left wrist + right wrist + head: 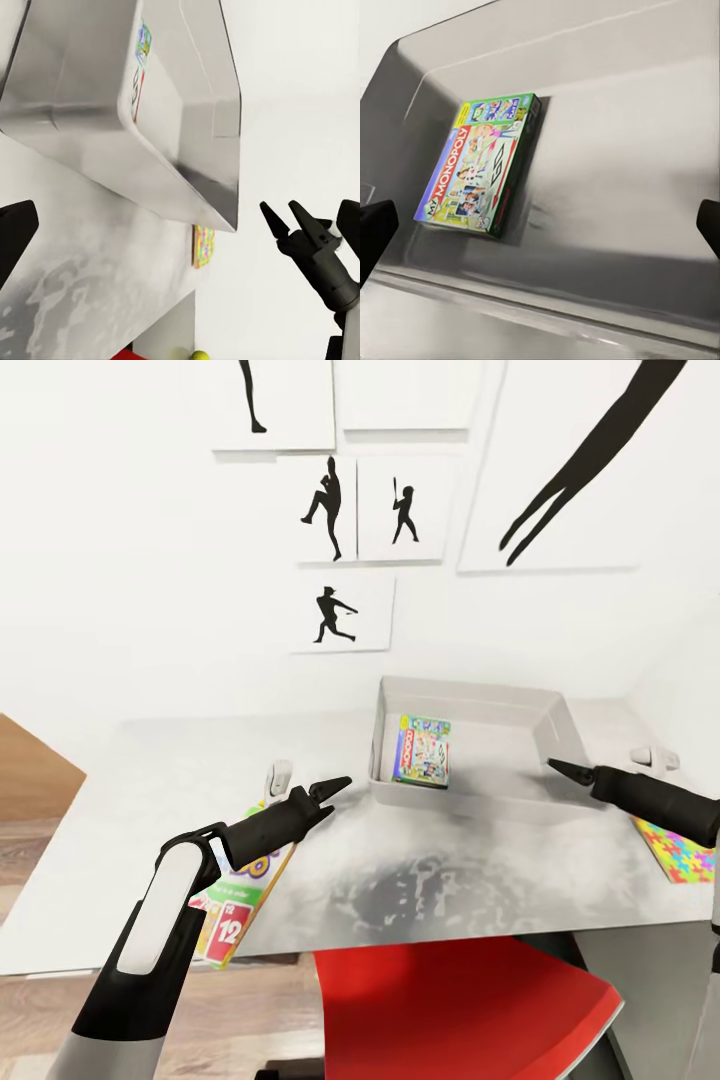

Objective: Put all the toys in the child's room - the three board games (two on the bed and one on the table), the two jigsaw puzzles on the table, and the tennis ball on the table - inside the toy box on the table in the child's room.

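One MONOPOLY box (pixel 480 165) lies in the toy box (pixel 520 705); both empty grippers, left (pixel 335 788) and right (pixel 289 217), gape.

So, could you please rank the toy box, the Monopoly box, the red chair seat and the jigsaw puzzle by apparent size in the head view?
1. Red chair seat, though nearness inflates it.
2. Toy box.
3. Monopoly box and jigsaw puzzle: alike, and the puzzle is partly hidden.

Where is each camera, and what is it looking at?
Head view: up on the robot's head, looking down over the table; both arms show.
Left wrist view: on the left arm, facing the toy box sideways; the right gripper shows.
Right wrist view: on the right arm, looking into the toy box at the Monopoly game.
All three share the toy box.
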